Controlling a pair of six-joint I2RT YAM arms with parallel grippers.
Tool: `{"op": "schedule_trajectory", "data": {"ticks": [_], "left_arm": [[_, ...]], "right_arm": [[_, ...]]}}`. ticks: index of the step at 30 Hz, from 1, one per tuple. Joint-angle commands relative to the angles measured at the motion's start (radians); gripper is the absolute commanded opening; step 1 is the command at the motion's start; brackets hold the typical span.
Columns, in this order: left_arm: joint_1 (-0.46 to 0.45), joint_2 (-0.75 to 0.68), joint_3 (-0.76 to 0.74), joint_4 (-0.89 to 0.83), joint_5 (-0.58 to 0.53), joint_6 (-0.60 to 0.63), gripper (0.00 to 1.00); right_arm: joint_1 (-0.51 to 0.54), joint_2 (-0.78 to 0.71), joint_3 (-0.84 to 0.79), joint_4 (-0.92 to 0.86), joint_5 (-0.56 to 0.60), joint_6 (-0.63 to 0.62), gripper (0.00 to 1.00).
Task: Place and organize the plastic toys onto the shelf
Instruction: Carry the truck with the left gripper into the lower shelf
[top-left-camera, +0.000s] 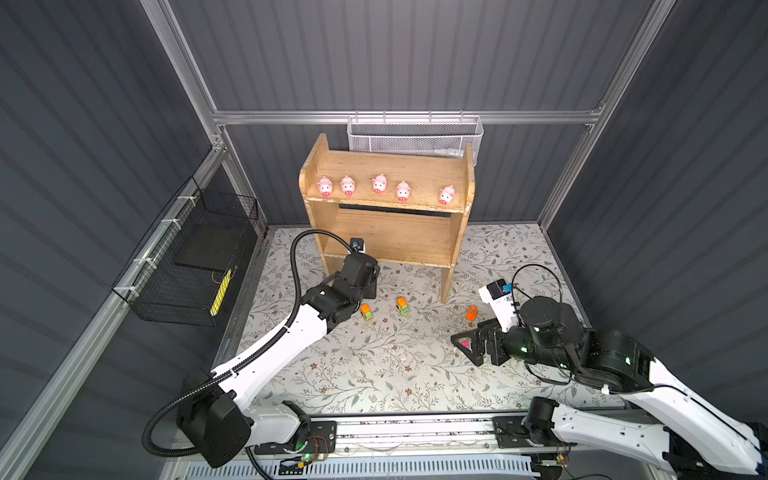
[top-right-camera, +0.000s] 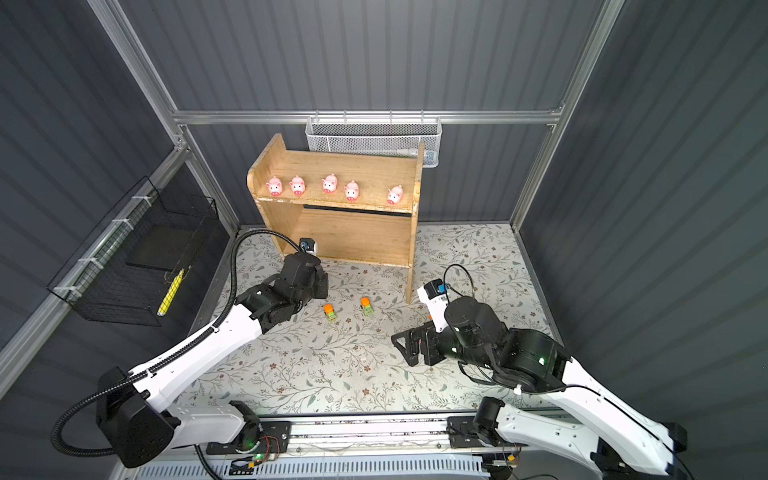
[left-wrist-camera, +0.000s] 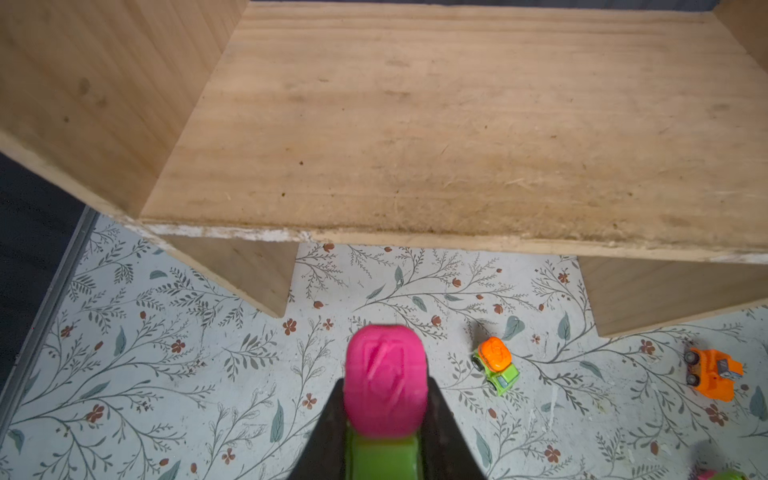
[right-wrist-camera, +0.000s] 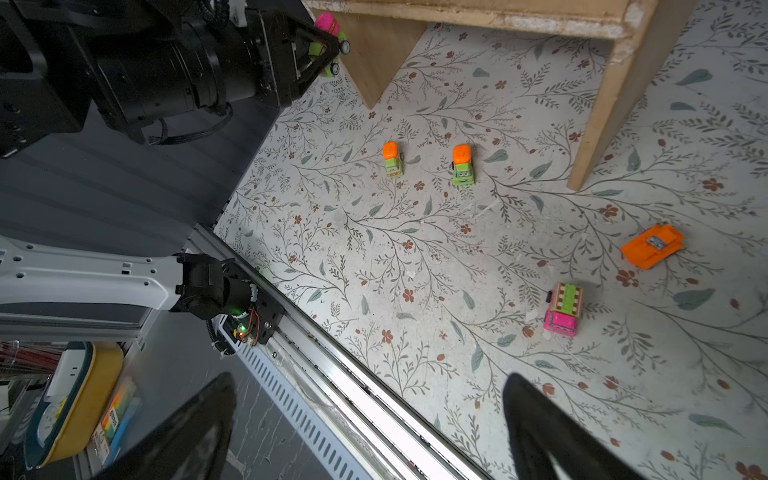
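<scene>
Shelf: the light wooden shelf (top-left-camera: 399, 239) stands at the back of the floral mat (top-left-camera: 374, 365).
Pigs: five pink pigs (top-left-camera: 379, 183) sit in a row on the top tier, snouts toward the front.
Left gripper: the left gripper (left-wrist-camera: 386, 384) is clamped on a pink-and-green vehicle (right-wrist-camera: 325, 23), held off the mat just before the lower tier's front edge, near the shelf's left leg.
Right gripper: the right gripper (right-wrist-camera: 370, 380) is spread wide and holds nothing. It is near a pink-and-green truck (right-wrist-camera: 563, 309) on the mat; how high it hangs over the truck is hard to tell.
Loose vehicles: two orange-and-green vehicles (right-wrist-camera: 392, 160) stand side by side on the mat before the shelf. An orange vehicle (right-wrist-camera: 652, 247) lies tipped over near the right leg.
</scene>
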Motion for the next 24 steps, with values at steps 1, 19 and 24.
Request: {"op": "schedule_trajectory", "data": {"ticks": [1,19,24], "left_arm": [[0.015,0.022,0.056,-0.018,0.008,0.047,0.20],[0.199,0.129,0.135,0.125,0.144,0.138,0.20],[0.253,0.166,0.153,0.156,0.198,0.152,0.20]], "right_arm": [[-0.009,0.015,0.043,-0.024,0.015,-0.029,0.99],[-0.105,0.076,0.111,-0.065,-0.033,-0.074,0.99],[-0.156,0.106,0.128,-0.062,-0.078,-0.092,0.99]]}}
